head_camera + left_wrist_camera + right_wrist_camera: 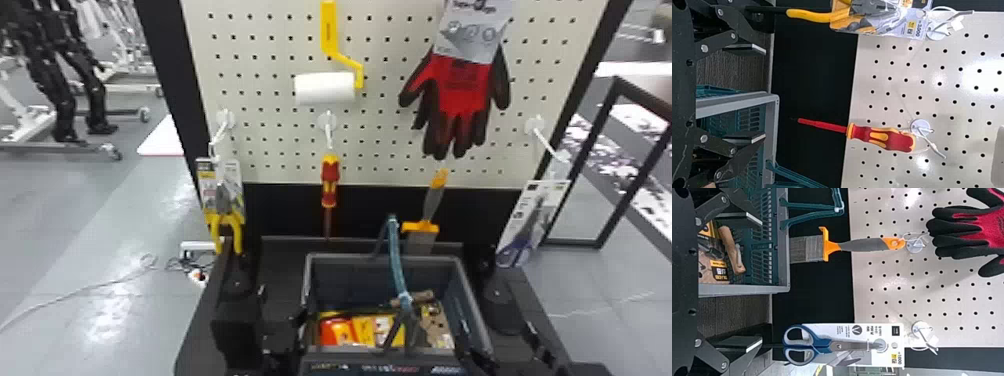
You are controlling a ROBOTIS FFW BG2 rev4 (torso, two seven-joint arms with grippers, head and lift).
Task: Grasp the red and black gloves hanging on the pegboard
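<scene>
Near the upper right corner of the pegboard [260, 60] hang the red and black gloves [455, 100], fingers down. A grey card covers the cuff, and its top is cut off by the head view's edge. Whether one glove or a stacked pair hangs there cannot be told.

One yellow paint roller [327, 75] hangs at the upper middle. Four things hang on white hooks along the lower edge:
- one pair of yellow pliers [225, 205] at the left corner
- one red and yellow screwdriver [329, 180]
- one orange-handled paintbrush [425, 215] just below the gloves' fingertips
- one pair of blue scissors [820, 344] on a card at the right corner

A grey basket [345, 256] stands below the board between two dark arms that are hard to make out.

The left end effector [746, 94] is spread open and faces the screwdriver. The right end effector [742, 280] is likewise open and empty, well apart from the gloves.
</scene>
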